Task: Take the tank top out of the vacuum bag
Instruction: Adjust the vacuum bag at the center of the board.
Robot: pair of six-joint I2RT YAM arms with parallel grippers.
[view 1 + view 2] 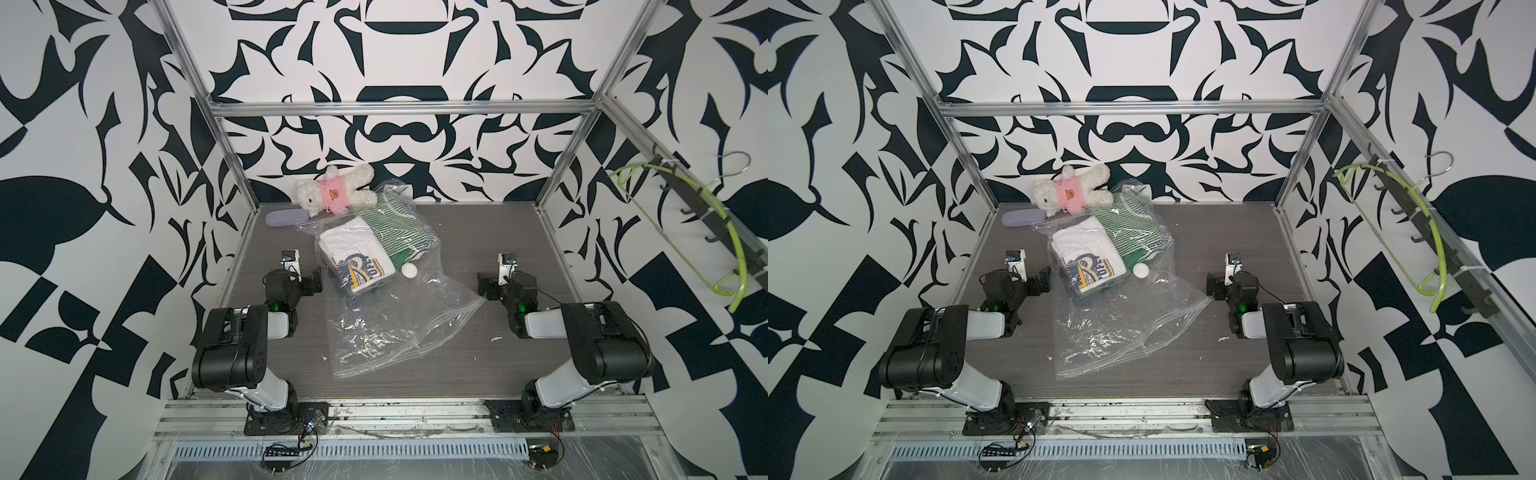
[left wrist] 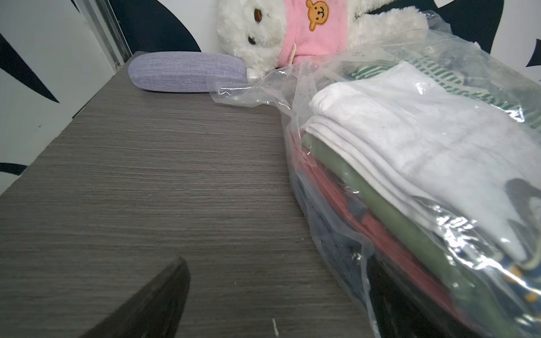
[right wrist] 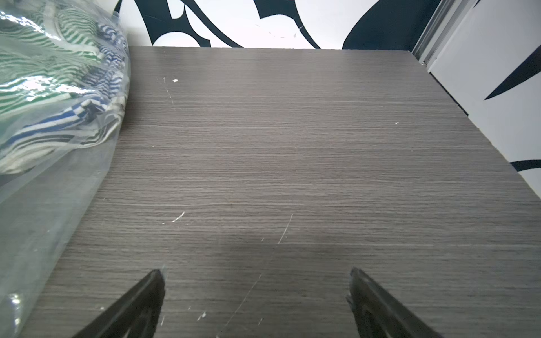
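The vacuum bag lies slantwise mid-table in both top views, clear and crinkly, its zip strip toward the near edge and a round white valve on top. Its far end holds folded clothes: a white printed shirt on a stack and a green-striped garment. Which one is the tank top I cannot tell. My left gripper stands open at the bag's left side, one finger behind the plastic. My right gripper is open over bare table, right of the bag.
A white teddy bear in a pink top and a lilac glasses case lie against the back wall, touching the bag's far end. A green hanger hangs on the right wall rack. Aluminium frame posts stand at the table's back corners.
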